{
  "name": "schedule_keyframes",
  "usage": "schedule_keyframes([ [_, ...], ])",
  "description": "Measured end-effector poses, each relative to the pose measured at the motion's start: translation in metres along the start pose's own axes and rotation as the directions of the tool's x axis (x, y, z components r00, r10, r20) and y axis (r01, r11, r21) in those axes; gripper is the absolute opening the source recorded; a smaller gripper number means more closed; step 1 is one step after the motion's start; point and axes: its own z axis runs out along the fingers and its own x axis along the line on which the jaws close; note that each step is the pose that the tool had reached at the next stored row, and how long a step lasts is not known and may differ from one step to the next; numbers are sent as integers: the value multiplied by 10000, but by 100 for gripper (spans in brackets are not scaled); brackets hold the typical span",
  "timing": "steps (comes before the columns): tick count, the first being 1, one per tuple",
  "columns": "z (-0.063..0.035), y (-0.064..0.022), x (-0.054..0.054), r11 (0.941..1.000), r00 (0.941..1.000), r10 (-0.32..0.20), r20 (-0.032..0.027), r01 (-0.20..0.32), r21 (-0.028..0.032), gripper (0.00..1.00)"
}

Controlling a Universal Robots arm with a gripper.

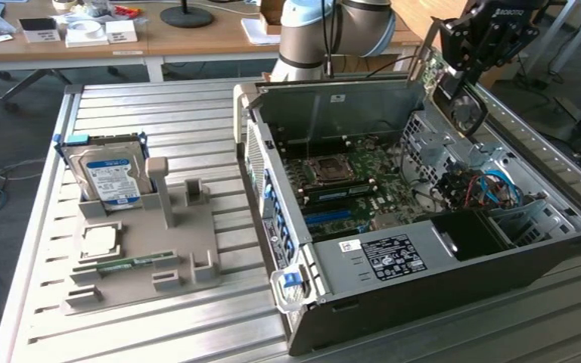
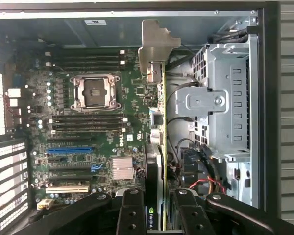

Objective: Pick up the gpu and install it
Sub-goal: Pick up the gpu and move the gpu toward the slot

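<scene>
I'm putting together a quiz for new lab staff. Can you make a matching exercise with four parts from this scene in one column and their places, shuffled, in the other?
1. gpu
2. hard drive
3. memory stick
4. processor socket

A. set on its long edge in the grey holder
B. on the motherboard inside the open case
C. clamped in the gripper over the case
D. standing upright in the grey holder

Pairs: 1-C, 2-D, 3-A, 4-B
</scene>
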Motion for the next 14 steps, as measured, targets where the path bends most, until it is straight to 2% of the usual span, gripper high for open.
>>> schedule_keyframes([
  [6, 0, 0, -4, 10000, 10000, 0, -1, 0, 0, 27],
  [14, 1, 3, -60, 10000, 10000, 0, 0, 0, -1, 27],
])
